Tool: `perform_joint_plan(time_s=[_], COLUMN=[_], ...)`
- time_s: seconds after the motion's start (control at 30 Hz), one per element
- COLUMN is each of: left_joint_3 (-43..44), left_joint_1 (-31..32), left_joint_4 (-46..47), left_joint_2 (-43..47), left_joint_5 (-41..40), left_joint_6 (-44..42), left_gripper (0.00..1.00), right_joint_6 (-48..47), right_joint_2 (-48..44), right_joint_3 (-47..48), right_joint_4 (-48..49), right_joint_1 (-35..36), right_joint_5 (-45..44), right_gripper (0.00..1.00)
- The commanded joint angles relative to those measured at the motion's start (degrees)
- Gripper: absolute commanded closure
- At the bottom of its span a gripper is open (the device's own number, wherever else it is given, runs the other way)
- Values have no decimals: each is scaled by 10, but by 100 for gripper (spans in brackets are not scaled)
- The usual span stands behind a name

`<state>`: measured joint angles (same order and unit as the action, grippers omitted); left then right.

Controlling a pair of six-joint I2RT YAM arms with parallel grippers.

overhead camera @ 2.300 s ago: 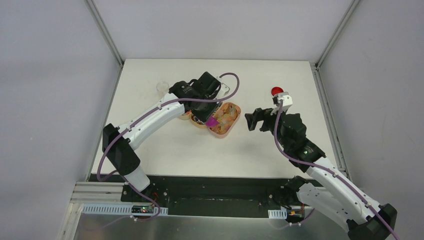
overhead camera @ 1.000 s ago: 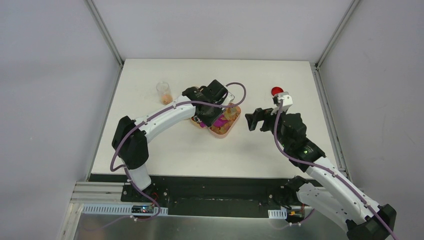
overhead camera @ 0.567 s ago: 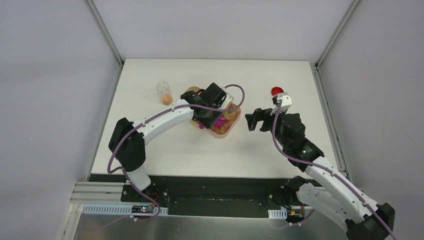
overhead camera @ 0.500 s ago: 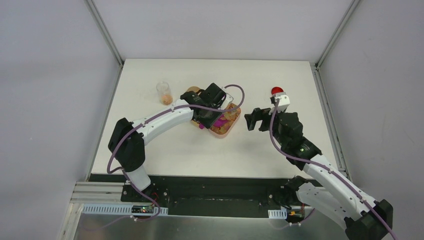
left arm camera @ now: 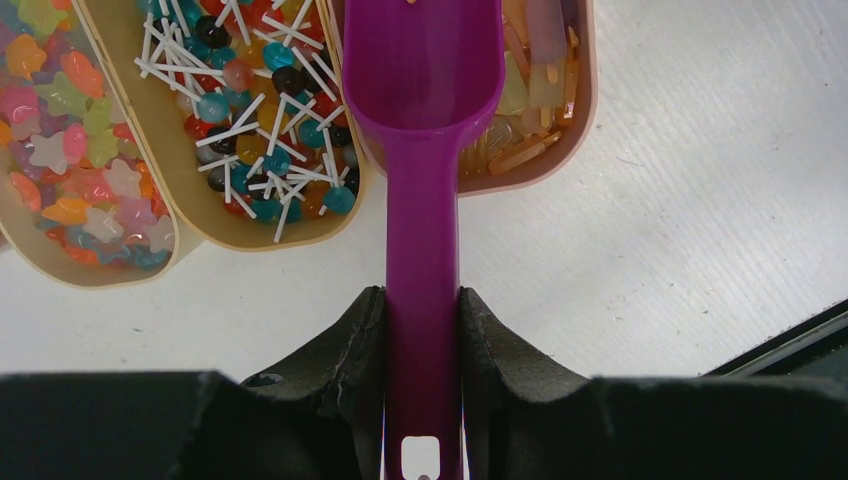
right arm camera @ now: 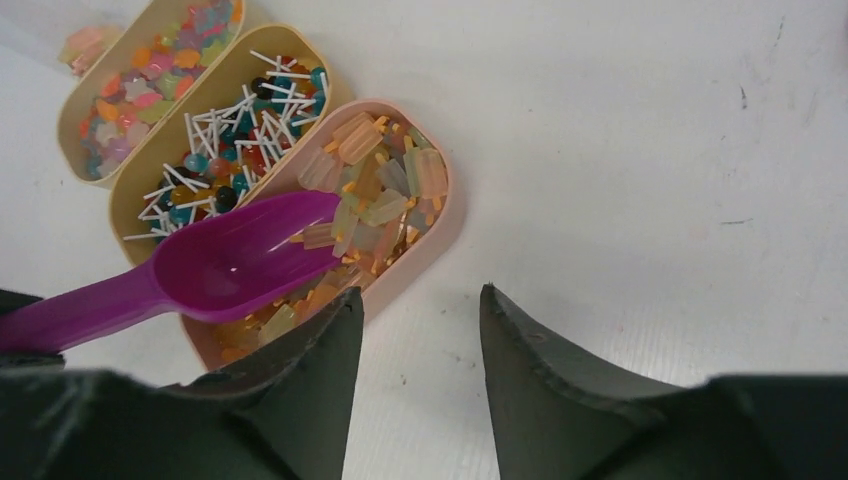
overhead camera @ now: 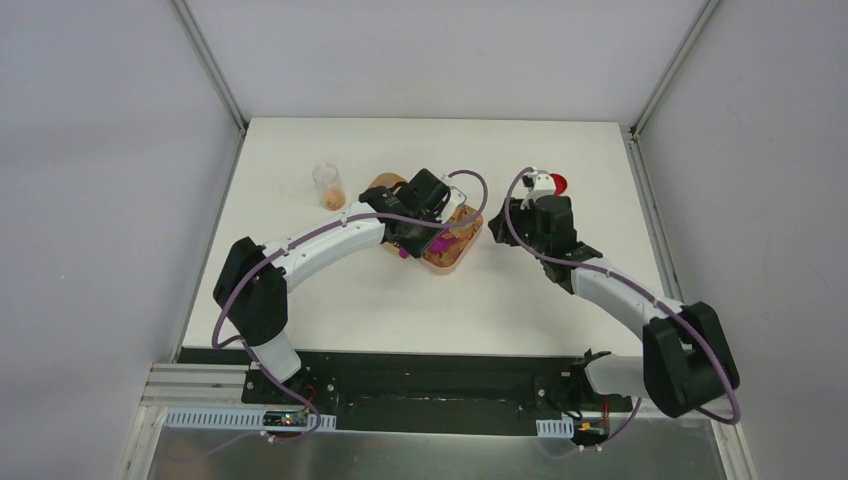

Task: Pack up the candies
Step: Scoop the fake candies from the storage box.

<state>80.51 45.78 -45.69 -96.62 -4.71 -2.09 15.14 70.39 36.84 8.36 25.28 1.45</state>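
Note:
Three oblong trays hold the candies: bright mixed bits [right arm camera: 150, 80], small round pieces on white sticks [right arm camera: 225, 160], and orange-yellow gummies [right arm camera: 385, 190] in the pink tray [right arm camera: 447, 225]. My left gripper [left arm camera: 422, 295] is shut on the handle of the magenta scoop [left arm camera: 425, 60], whose bowl lies over the gummies [left arm camera: 530, 80]. My right gripper [right arm camera: 420, 305] hovers open just right of the pink tray's far end, bare table between its fingers. From above, the left gripper [overhead camera: 418, 222] is over the trays and the right gripper [overhead camera: 498, 215] is beside the pink tray [overhead camera: 452, 262].
A clear cup [overhead camera: 328, 185] with orange candy at its bottom stands left of the trays. A flat red disc [overhead camera: 558, 183] lies behind my right wrist. The table's near edge [left arm camera: 790, 335] shows dark at the left wrist view's lower right.
My right arm has come down at the pink tray's side, and its jaws have narrowed. The left arm holds the scoop nearly still over the gummies.

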Motion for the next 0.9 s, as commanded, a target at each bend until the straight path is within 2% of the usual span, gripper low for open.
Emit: perform_joint_plan(time_s=[0.0, 0.1, 0.2, 0.23, 0.27, 0.37, 0.43, 0.57, 0.67, 0.73, 0.87], left_joint_3=[-12, -18, -21, -21, -22, -22, -20, -16, -14, -16, -26], left_joint_1=[2, 2, 1, 1, 1, 1, 2, 1, 2, 2, 2], left_joint_4=[50, 54, 54, 54, 54, 55, 54, 54, 56, 62, 72], left_joint_2=[27, 29, 30, 30, 29, 28, 28, 28, 28, 28, 28], left_joint_5=[-5, -4, -11, -12, -12, -13, -14, -15, -17, -18, -19], left_joint_6=[-4, -6, -8, -8, -9, -11, -12, -14, -17, -21, -31], left_gripper=[100, 100, 100, 100, 100, 100, 100, 100, 100, 100, 100], right_joint_6=[8, 8, 9, 9, 11, 23, 29, 29, 29, 29, 38], right_joint_2=[74, 136, 173, 183, 196, 230, 252, 303, 347, 370, 401], right_joint_3=[61, 93, 118, 127, 135, 162, 178, 213, 240, 253, 265], right_joint_4=[69, 69, 69, 70, 71, 80, 84, 79, 75, 73, 75], right_joint_1=[-33, -49, -58, -61, -66, -82, -92, -98, -101, -101, -101], right_joint_5=[85, 126, 134, 131, 132, 148, 153, 171, 220, 243, 279], right_gripper=[55, 55, 36, 35, 37, 59, 65, 65, 57, 56, 64])
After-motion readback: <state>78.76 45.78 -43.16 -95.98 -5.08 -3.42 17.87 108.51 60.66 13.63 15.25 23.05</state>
